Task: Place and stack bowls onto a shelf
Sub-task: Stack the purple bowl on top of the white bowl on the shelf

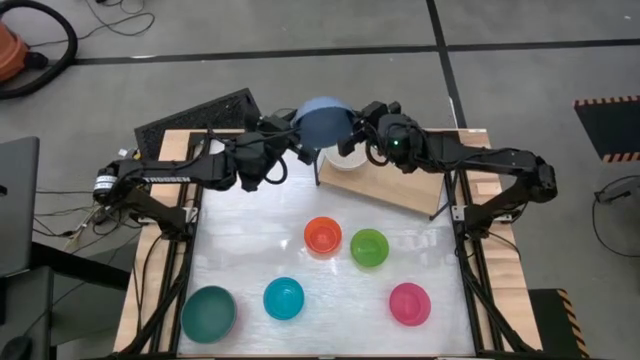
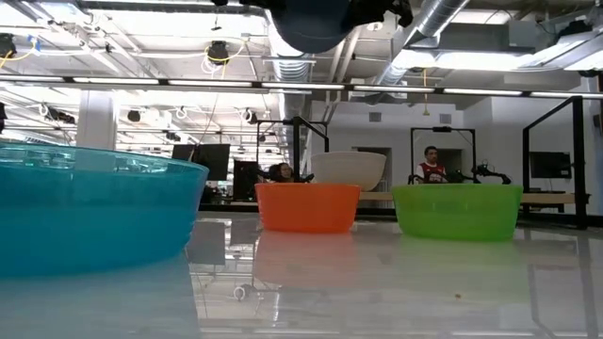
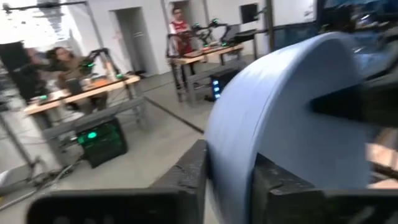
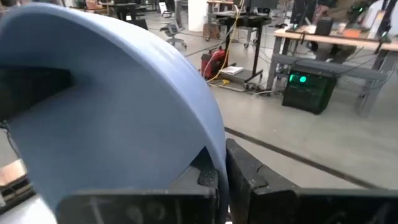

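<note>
Grippers from both arms, left gripper (image 3: 227, 180) and right gripper (image 4: 221, 177), each pinch the rim of one slate-blue bowl (image 1: 322, 122) above the shelf (image 1: 400, 190), over a white bowl (image 1: 347, 160).

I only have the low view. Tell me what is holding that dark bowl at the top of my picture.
Observer: Both. The left gripper and the right gripper each pinch the rim of the blue-grey bowl.
Operator: Say what lies under it.
Observer: The white bowl, sitting on the shelf.
Operator: List the bowls I cannot see.
Observer: Two, on the table: the pink bowl and the dark teal bowl.
</note>
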{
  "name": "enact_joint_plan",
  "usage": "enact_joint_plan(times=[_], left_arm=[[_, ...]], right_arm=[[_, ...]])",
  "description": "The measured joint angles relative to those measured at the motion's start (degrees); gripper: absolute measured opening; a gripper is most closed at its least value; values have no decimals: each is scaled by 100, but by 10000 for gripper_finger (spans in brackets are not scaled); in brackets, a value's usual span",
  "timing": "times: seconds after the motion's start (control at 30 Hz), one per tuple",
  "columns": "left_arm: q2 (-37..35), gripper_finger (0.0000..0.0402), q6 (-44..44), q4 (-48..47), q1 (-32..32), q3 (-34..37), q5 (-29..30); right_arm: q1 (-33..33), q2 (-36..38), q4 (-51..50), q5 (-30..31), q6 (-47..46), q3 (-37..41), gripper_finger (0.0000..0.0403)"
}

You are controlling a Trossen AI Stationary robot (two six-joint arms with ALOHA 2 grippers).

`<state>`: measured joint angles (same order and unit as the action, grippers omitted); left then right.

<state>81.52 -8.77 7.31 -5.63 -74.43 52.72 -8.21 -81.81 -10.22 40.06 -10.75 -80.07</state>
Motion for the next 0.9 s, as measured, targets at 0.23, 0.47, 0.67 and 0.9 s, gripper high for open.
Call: enact_joint_plan(times=[0.23, 0.47, 0.67, 0.9], left_arm=[[-79, 196, 153, -107, 0, 0, -923], [-456, 293, -18, -253, 50, 9, -1133], [-968, 303, 145, -835, 55, 7, -1040], [-1413, 304, 505, -1549, 52, 7, -987]], right_arm=[[-41, 14, -219, -185, -97, 0, 25], [-780, 1, -697, -1165, -404, -46, 24], [-1673, 5, -1422, -1705, -784, -46, 24], [-2900, 3, -1610, -3255, -1393, 702, 24]])
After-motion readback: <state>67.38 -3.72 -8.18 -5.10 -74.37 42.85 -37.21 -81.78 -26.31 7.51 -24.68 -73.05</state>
